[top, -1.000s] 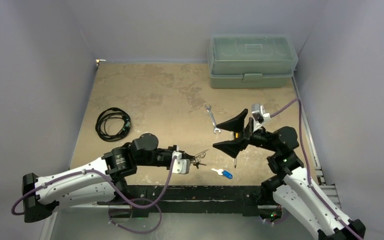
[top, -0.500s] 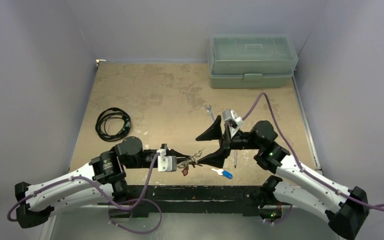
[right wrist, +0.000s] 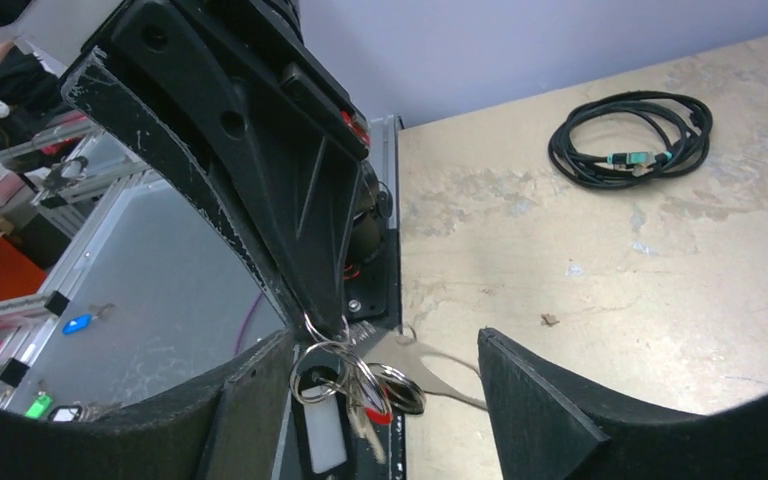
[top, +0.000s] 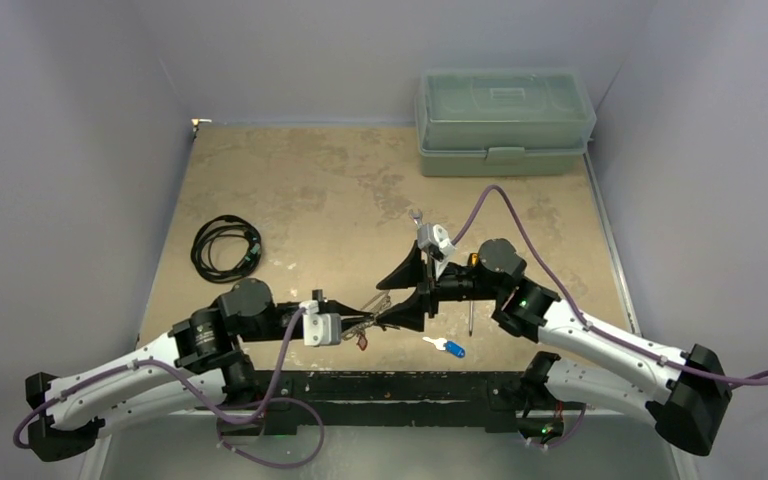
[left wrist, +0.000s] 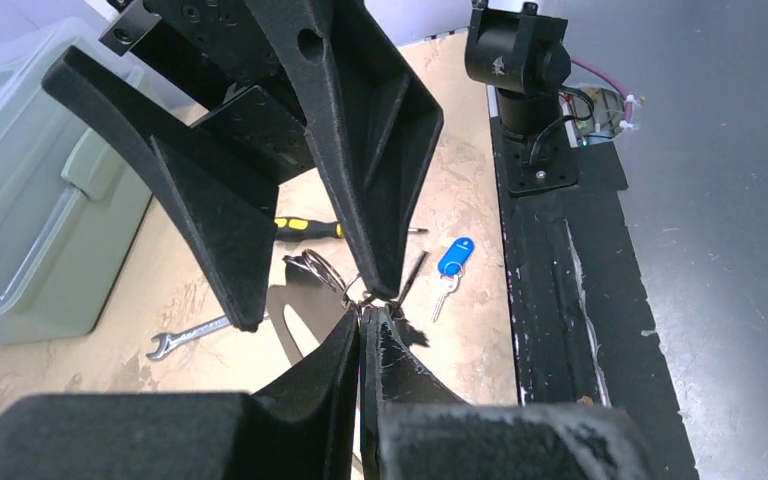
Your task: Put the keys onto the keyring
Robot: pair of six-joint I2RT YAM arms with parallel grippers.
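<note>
Overhead, two arms meet near the front edge of the table [top: 300, 190]. The left gripper [top: 368, 318] is clenched on the one keyring [top: 378, 310], held off the surface, with one red-headed key [top: 362, 341] dangling beneath. The right gripper [top: 385, 303] stands released, its two fingers straddling the ring. One blue-headed key [top: 450, 347] lies loose just to the right. One screwdriver [top: 471, 320] lies beside the right wrist, which half hides one wrench [top: 416, 216]. One coiled cable [top: 226, 246] lies well left, and one green toolbox [top: 505, 120] sits at the far edge.

The left wrist view shows the pinched tips holding wire loops between the right gripper's two fingers, which block much of the table.

The right wrist view shows loops, the red-headed key and a flat grey plate hanging bunched. The number of keys there cannot be told.
</note>
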